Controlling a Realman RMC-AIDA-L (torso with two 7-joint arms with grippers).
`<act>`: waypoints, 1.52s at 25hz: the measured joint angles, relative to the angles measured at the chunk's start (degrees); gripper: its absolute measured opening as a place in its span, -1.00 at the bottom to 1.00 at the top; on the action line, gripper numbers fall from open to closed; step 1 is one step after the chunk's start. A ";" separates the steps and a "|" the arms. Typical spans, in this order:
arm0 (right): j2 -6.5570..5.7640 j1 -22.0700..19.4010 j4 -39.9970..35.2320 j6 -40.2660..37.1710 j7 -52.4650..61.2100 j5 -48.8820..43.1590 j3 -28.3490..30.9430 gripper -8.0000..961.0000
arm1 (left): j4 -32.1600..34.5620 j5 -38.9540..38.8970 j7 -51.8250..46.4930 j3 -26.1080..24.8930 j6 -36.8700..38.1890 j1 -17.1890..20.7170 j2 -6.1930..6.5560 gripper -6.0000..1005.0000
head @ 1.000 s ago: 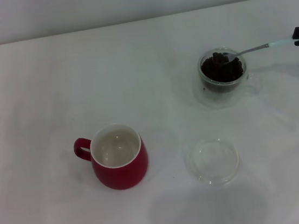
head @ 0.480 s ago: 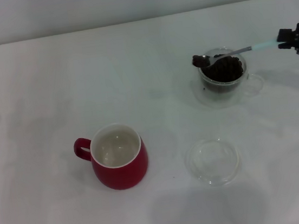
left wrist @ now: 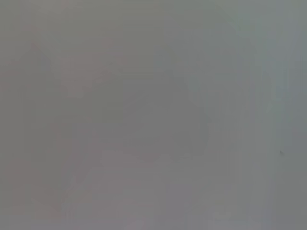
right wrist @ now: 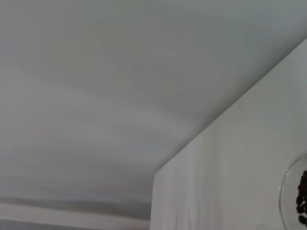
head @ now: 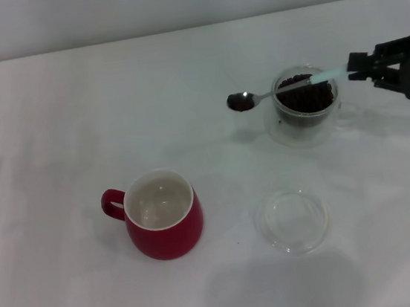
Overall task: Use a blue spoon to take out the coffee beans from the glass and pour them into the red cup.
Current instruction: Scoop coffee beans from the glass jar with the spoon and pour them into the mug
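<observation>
Beans (head: 241,102) fill the spoon (head: 279,90), held by the right gripper (head: 354,66)'s clenched fingers, beside the glass (head: 305,104).

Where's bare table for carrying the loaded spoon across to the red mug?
Bare white table lies between the clear double-walled glass and the glossy red mug. The flat glass saucer crowds the near right. The right pincer holds the blue-handled spoon.

White table (head: 52,127) fills nearly the whole head view, faint soft shadows on it. Plain pale wall (head: 172,4) runs behind the far edge. Light even, diffuse.
</observation>
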 joint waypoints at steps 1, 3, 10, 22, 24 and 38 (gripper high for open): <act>0.23 0.14 -0.10 -0.05 -0.32 -0.21 -0.01 -0.67 | 0.02 0.00 0.01 0.00 0.00 0.00 -0.03 0.78; 0.92 0.56 -0.25 -0.19 -1.01 -0.78 -0.02 -0.67 | 0.11 0.02 0.02 0.00 0.00 0.02 -0.07 0.78; 4.28 2.98 -0.29 -1.00 -2.82 -2.54 -0.02 -0.67 | 0.25 0.12 0.01 0.07 -0.02 0.04 -0.07 0.78; 7.99 5.89 -0.33 1.44 -5.34 -7.41 -0.01 -0.66 | 0.45 0.02 -0.03 0.09 -0.18 -0.05 -0.07 0.78; 8.40 6.21 -0.87 2.48 -6.10 -8.47 -0.01 -0.66 | 0.44 0.05 -0.03 0.09 -0.18 -0.06 -0.07 0.78; 8.75 7.22 -5.47 7.04 -20.07 -9.63 0.15 -0.66 | 0.74 0.24 -0.07 0.51 -0.36 -0.06 -0.16 0.78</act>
